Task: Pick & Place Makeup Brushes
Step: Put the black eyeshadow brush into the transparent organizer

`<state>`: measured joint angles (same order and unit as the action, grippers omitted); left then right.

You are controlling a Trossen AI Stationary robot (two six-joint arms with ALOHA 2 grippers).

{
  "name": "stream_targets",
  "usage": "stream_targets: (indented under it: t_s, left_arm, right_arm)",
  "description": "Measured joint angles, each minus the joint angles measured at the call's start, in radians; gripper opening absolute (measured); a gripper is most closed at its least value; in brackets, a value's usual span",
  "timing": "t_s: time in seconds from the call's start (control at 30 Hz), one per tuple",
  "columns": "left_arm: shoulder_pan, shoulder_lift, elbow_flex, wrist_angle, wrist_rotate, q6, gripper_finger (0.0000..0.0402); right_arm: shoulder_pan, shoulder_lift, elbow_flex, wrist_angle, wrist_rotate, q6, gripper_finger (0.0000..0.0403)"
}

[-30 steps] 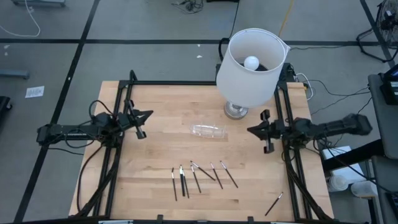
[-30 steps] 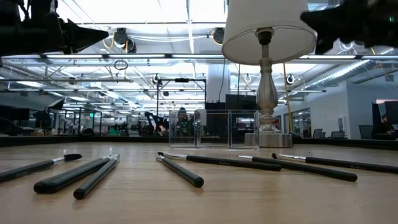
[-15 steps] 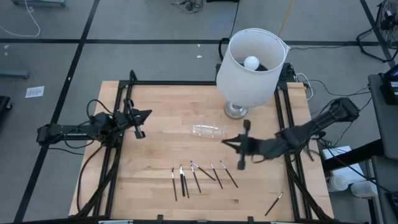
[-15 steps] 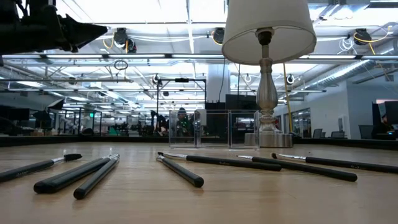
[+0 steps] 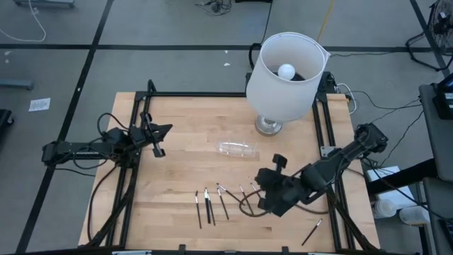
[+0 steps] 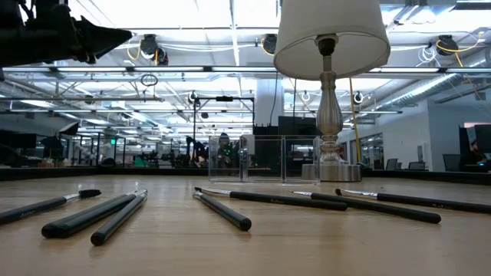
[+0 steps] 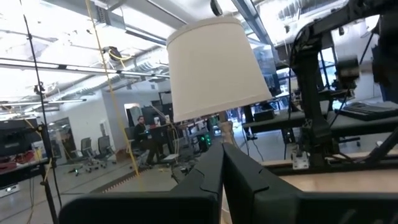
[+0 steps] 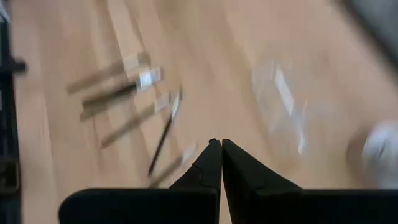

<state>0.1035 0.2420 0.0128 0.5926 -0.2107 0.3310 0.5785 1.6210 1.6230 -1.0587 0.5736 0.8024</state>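
Makeup brushes (image 5: 223, 202) lie in a row on the bench (image 5: 184, 142) at lower centre, right gripper (image 5: 263, 185), jaws pressed together, just above their right end, not gripping any.

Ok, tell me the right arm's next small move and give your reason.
Probably open the fingers first. The right gripper is shut, above the right end of the row of makeup brushes, holding nothing. Shut fingers cannot straddle a thin handle, so spreading them before coming down seems the sensible step. The left gripper waits at the table's left side.
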Motion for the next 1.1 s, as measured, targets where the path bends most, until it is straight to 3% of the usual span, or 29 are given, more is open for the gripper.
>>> stream_targets:
  t_s: [0.2,0.37,0.57,0.73,0.87,1.1]
  left_arm:
    - [0.0,0.0,0.0,0.01,0.0,-0.037,0.0017]
    - [0.0,0.0,0.0,0.029,0.0,-0.019,0.0017]
    - [0.0,0.0,0.0,0.061,0.0,-0.019,0.0017]
    - [0.0,0.0,0.0,0.061,-0.001,-0.008,0.0017]
    - [0.0,0.0,0.0,0.06,-0.009,0.035,0.0017]
    - [0.0,0.0,0.0,0.06,-0.022,0.041,0.0017]
  right_arm:
    - [-0.001,0.082,0.0,-0.197,-0.162,0.252,0.0]
    - [-0.016,0.126,0.0,-0.256,-0.251,0.373,0.0]
    - [-0.048,0.165,0.0,-0.229,-0.3,0.411,0.0]
    - [-0.093,0.188,0.0,-0.15,-0.344,0.349,0.0006]
    - [-0.109,0.203,0.0,-0.05,-0.351,0.261,0.0035]
    - [-0.126,0.21,-0.045,0.0,-0.444,0.285,0.0124]
